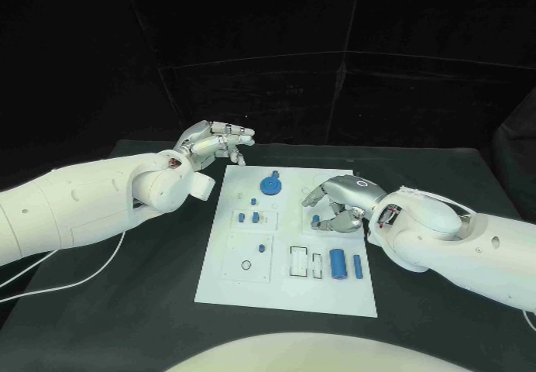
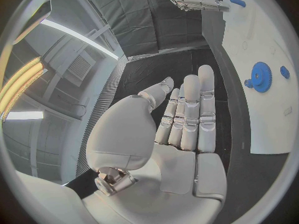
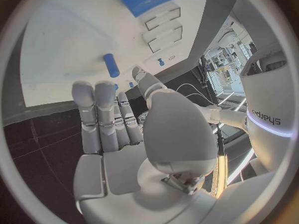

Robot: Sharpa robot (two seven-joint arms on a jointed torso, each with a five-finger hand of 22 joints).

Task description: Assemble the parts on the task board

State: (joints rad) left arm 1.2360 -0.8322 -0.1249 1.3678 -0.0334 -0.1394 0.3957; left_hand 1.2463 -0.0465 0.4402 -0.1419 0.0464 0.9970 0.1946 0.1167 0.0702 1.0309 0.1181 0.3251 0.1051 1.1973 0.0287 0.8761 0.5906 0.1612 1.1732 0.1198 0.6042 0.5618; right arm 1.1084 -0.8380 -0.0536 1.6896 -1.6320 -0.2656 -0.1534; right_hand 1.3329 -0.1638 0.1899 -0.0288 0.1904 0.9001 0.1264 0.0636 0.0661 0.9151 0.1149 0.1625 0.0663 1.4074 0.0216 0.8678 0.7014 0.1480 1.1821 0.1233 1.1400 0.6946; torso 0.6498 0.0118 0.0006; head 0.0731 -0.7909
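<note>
Left hand [image 1: 214, 142] hovers (empty) past task board [image 1: 335, 294] edge.

Probably a robotics lab, black table [image 1: 134, 310], black curtains [image 1: 335, 70], ceiling strip lights [image 2: 74, 35]

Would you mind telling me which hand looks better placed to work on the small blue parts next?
Probably the right hand: it hovers over the white task board beside blue parts, while the left hand is raised off its far corner.
</note>
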